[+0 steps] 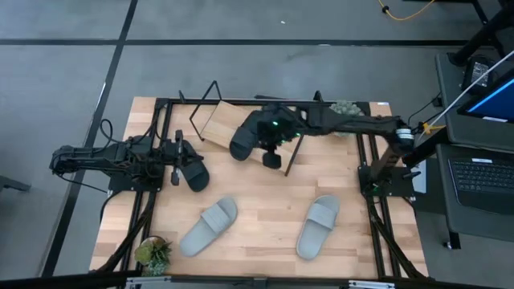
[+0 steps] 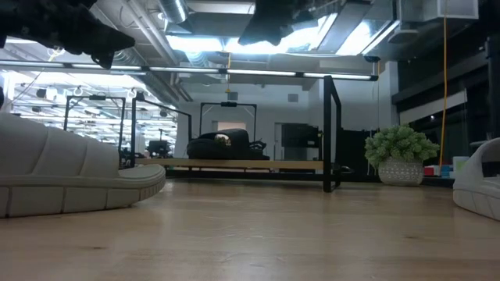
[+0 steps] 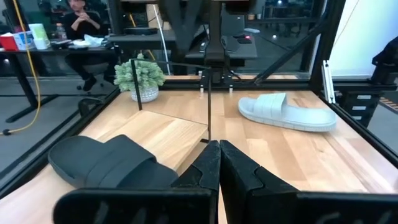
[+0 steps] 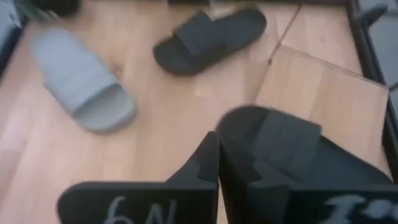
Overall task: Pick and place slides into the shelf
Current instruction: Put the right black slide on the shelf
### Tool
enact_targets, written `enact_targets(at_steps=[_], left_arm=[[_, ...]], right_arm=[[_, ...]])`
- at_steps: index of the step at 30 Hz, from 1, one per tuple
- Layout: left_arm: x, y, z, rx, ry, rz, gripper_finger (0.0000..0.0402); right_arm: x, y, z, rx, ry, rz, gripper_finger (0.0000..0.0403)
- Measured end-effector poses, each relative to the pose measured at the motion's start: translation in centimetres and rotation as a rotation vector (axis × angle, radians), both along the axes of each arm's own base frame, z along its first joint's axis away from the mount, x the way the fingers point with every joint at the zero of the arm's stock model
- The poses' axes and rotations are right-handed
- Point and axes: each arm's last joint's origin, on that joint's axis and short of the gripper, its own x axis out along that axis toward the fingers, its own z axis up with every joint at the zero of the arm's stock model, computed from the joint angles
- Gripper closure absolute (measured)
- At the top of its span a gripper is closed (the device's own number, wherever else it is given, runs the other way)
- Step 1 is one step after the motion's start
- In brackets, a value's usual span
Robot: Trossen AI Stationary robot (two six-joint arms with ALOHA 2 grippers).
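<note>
Our right end effector [image 1: 271, 152] hangs over the shelf [image 1: 221, 122] at the back of the surface [image 1: 265, 201], its fingers pressed together with nothing between them. Directly beneath it one black slide [image 1: 243, 140] lies on the shelf board, toward the board's near edge. In the right wrist view the closed fingers [image 4: 214, 163] sit above that same black slide [image 4: 298, 152], apart from it as far as we can tell.

Our left end effector [image 1: 178, 158] waits at the left side of the surface, fingers also pressed together and empty, with the second black slide [image 1: 193, 172] lying just beside it on the surface.

We judge the task about a quarter done: one slide is on the shelf, three are left. Two light grey slides rest on the near half of the surface, one left of centre [image 1: 209, 226] and one to the right [image 1: 319, 226], well apart from each other.

A small potted plant [image 1: 344, 107] stands at the back right corner near the shelf, another plant [image 1: 152, 253] at the near left corner. Nothing blocks the way to the remaining slides; the shelf's black wire legs [image 1: 291, 156] are what we must clear.
</note>
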Motion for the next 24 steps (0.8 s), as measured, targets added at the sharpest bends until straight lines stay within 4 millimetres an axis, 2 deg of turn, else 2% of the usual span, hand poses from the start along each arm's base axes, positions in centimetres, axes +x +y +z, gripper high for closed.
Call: enact_targets(at_steps=[4,11,17,20,24], left_arm=[[0.0,0.0,0.0,0.001,0.001,0.011,0.0401],[0.8,0.5,-0.5,0.037,0.060,0.154,0.0401],[2.2,0.5,-0.6,0.093,0.083,0.151,0.0401],[2.9,0.6,0.0,0.096,0.107,0.150,0.0401],[4.1,0.7,1.0,0.105,0.149,0.168,0.0401]], right_arm=[[-3.1,1.6,0.0,0.017,-0.123,0.007,0.0399],[-9.3,3.7,0.5,-0.018,-0.433,0.052,0.0397],[-14.3,4.5,0.7,-0.056,-0.579,0.052,0.0397],[-15.9,4.6,-0.3,-0.062,-0.606,0.042,0.0396],[-16.8,4.7,-2.8,-0.032,-0.609,0.032,0.0396]])
